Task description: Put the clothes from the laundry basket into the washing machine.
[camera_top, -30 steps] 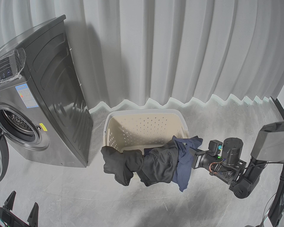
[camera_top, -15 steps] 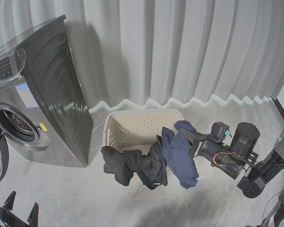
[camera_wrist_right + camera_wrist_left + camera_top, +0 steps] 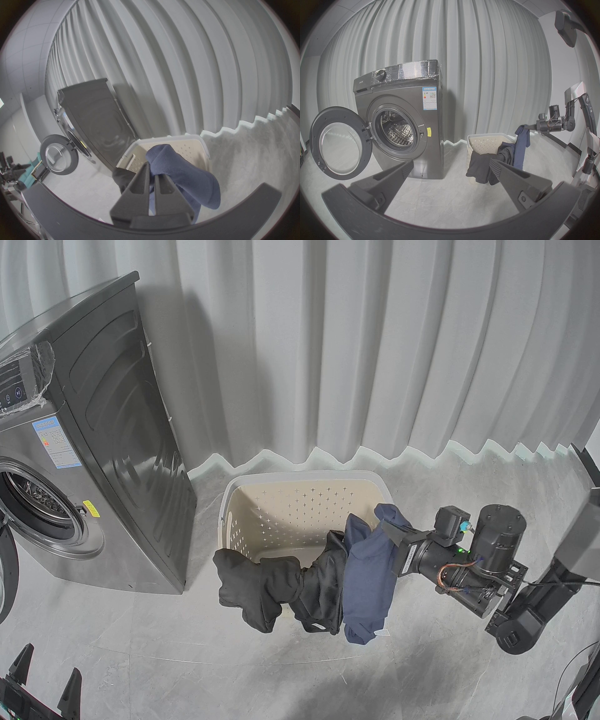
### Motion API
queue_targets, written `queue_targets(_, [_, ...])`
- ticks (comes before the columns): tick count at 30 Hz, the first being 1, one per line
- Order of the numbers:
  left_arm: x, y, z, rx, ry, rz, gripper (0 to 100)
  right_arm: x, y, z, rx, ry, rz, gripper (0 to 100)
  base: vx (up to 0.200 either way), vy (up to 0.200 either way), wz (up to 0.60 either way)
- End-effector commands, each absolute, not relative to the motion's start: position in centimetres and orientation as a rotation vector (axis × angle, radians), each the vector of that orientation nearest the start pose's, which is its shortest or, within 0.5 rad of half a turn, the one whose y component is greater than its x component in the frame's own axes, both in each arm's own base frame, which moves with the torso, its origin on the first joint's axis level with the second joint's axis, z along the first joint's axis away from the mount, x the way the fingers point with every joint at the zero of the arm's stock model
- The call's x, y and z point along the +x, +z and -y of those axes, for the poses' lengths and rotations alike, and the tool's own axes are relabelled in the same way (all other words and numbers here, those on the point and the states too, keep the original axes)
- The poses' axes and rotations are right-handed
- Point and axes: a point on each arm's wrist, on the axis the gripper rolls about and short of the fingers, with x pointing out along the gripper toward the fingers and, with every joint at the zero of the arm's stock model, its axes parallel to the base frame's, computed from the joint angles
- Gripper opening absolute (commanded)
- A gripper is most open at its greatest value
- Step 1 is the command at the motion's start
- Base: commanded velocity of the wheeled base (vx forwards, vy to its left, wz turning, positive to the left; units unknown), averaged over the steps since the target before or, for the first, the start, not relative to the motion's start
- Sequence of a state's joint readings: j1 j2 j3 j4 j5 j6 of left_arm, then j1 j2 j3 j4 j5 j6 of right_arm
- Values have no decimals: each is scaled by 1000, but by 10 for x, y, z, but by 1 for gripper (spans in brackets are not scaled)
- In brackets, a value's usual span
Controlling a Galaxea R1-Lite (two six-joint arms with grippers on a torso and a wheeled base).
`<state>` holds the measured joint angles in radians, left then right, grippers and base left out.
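1. Right gripper (image 3: pixel 389 526): clamped on the upper fold of a blue garment (image 3: pixel 365 577). In the right wrist view the two fingers (image 3: pixel 147 175) lie nearly together, with cloth pinched at their tips.
2. The blue garment hangs down from that grip at centre right of the head frame, over the near right corner of the laundry basket (image 3: pixel 300 478). Its lower end is clear of the rim on the outer side.
3. A black garment (image 3: pixel 262 590) is draped over the basket's near rim, touching the blue one and hanging outside toward the floor (image 3: pixel 187 640).
4. The washing machine (image 3: pixel 119 427) stands at the left edge of the frame. Its round door (image 3: pixel 340 143) is swung open and its drum (image 3: pixel 395 129) is exposed. The basket and the black garment lie between the right gripper and the machine.
5. A pleated white curtain (image 3: pixel 375 346) fills the background.
6. Right arm: enters from the right edge, wrist roughly level, pointing toward frame left.
7. Left gripper (image 3: pixel 44 680): lower left corner of the frame, fingers spread wide, grasping nothing, facing the machine.
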<state>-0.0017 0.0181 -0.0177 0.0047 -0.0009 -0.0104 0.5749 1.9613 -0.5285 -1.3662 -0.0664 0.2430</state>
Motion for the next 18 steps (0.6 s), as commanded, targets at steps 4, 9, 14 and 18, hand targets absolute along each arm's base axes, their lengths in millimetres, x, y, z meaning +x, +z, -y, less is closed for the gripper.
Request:
queue_targets(4, [-23,75,0,-11,-3,-5,100,306,25,-149,157,357,-303,0,0,0,0])
queue_targets(9, [-23,75,0,-11,-3,-5,100,312,10,-133,146,304,-348,100,0,0,0])
queue_targets(14, [-23,75,0,-11,-3,-5,100,311,2,-129,137,288,-384,100,0,0,0])
queue_targets(18, [-23,75,0,-11,-3,-3,100,314,-11,-131,131,284,-414,100,0,0,0])
